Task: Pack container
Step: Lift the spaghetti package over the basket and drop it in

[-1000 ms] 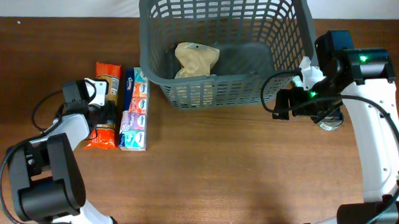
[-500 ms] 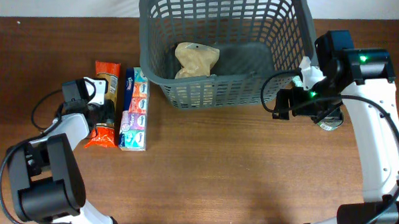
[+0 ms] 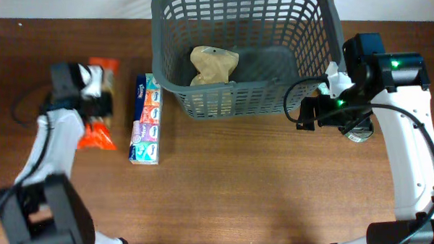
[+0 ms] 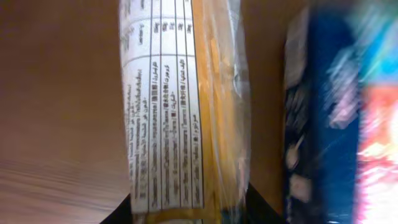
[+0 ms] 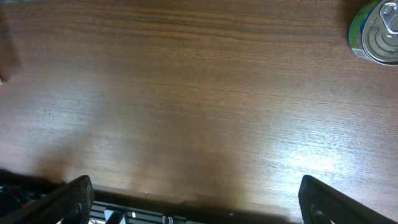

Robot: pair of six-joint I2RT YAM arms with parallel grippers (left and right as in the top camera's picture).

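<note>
Right of the container (image 3: 239, 101), right fingers (image 5: 71, 196) wide apart over wood tabletop (image 5: 199, 93).

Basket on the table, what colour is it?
The basket is dark grey; the overhead view shows it best.

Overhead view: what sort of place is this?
Probably a robotics lab's mock grocery-packing bench: robot left arm and right arm at a wooden table, a grey shopping basket, an orange packet, a tissue pack.
</note>
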